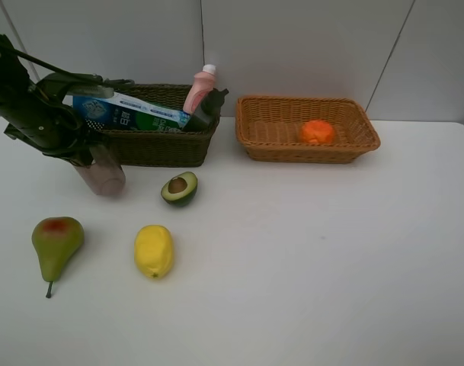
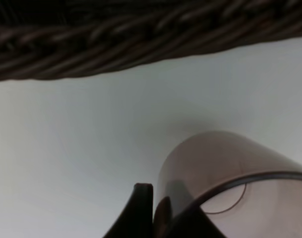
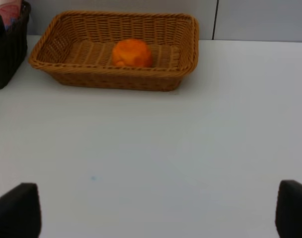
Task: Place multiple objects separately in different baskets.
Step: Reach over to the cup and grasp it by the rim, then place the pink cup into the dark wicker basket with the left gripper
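The left gripper (image 2: 163, 213) is pinched onto the rim of the translucent mauve cup (image 2: 230, 168). 1 dark finger (image 2: 141, 203) lies against the outside of the cup's wall, and a second dark shape shows through the wall from inside. In the high view, this left gripper (image 1: 87, 152) comes down from the dark arm at the left edge. The translucent mauve cup (image 1: 104, 175) is upright under it, just in front of the left end of the deep dark olive-brown rectangular wicker basket (image 1: 159, 145). Whether the cup's base touches the white table (image 1: 331, 252) cannot be told.

That dark basket holds 3 things. The blue-green toothpaste box (image 1: 129, 114) lies slanted across it. The pink bottle (image 1: 200, 90) and the dark green-black bottle (image 1: 207, 110) lean at its right end.

The halved avocado (image 1: 180, 187) lies cut face up on the table in front of the basket. Nearer the camera are the yellow lemon (image 1: 153, 251) and, to its left, the green-red pear (image 1: 56, 242), each apart from the others.

The right gripper (image 3: 153, 213) is spread wide with nothing between its 2 black fingertips, above bare table. Beyond it sits the shallow light orange-tan rectangular wicker basket (image 3: 116, 79), with the round orange (image 3: 132, 52) inside.
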### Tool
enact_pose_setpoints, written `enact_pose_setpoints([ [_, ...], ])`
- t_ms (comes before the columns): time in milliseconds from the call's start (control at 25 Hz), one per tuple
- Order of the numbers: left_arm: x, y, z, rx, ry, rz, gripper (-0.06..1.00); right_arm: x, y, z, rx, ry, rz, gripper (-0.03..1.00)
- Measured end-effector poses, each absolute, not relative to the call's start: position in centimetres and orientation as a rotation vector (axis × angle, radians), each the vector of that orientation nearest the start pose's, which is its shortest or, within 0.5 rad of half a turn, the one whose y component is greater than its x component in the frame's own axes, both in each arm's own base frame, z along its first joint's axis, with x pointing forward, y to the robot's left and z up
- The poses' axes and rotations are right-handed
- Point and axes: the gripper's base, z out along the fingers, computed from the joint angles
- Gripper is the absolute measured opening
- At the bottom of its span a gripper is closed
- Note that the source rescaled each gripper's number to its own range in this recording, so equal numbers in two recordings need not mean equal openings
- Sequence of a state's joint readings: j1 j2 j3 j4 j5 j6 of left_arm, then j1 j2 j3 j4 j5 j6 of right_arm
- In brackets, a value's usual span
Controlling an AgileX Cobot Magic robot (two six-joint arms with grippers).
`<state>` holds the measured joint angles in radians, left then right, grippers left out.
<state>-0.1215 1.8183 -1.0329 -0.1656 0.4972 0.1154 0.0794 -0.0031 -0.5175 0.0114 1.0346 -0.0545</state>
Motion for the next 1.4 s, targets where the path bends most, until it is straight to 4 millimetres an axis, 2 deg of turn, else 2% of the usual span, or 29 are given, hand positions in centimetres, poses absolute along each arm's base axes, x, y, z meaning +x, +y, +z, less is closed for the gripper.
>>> enact_pose_setpoints([
  [360,34.9,-5.3,20.1,0.188,2.825,-0.188,0.00,-0.6,0.0,28.4,-0.133,1.993,0.030,1.00],
  [560,35.8,-5.5,23.2,0.216,2.835,-0.207,0.00,-0.6,0.0,28.4,-0.133,1.993,0.030,1.00],
  [760,37.1,-5.8,26.6,0.228,2.764,-0.217,0.00,-0.6,0.0,28.4,-0.133,1.993,0.030,1.00],
  [1000,38.9,-6.2,30.2,0.215,2.595,-0.247,0.00,-0.6,0.0,28.4,-0.133,1.993,0.030,1.00],
  [1120,40.0,-7.0,30.5,0.253,2.518,-0.252,0.00,-0.6,0.0,28.4,-0.133,1.993,0.030,1.00],
  [1400,42.9,-9.8,27.9,0.347,2.361,-0.222,0.00,-0.6,0.0,28.4,-0.133,1.993,0.030,1.00],
])
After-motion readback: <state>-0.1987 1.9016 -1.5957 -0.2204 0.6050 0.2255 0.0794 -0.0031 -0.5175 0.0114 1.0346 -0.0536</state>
